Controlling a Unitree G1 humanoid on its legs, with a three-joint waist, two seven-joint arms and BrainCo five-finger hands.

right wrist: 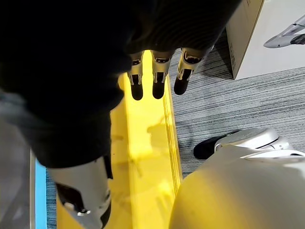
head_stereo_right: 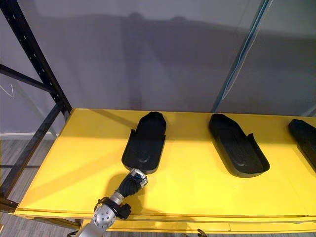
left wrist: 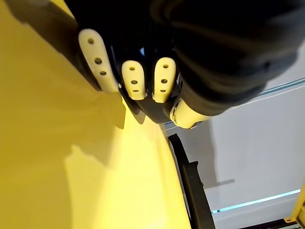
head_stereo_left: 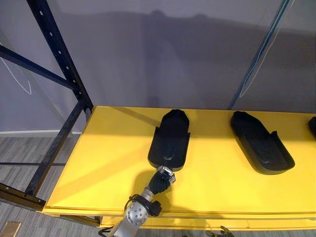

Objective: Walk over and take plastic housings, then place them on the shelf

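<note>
Starting at the front lip of the yellow shelf [head_stereo_left: 98,163]: right hand [right wrist: 159,76] hanging there straight-fingered and empty. Next, left hand [head_stereo_left: 165,176] at the near end of the left housing [head_stereo_left: 170,138], which lies flat on the shelf; cannot tell whether gripping or merely touching. Probably setting down, so best to let go gently and draw straight back without dragging. Runs front to back, rounded end toward the wall, open end toward the robot. Farther right, well apart, a second housing [head_stereo_left: 259,143], angled.
</note>
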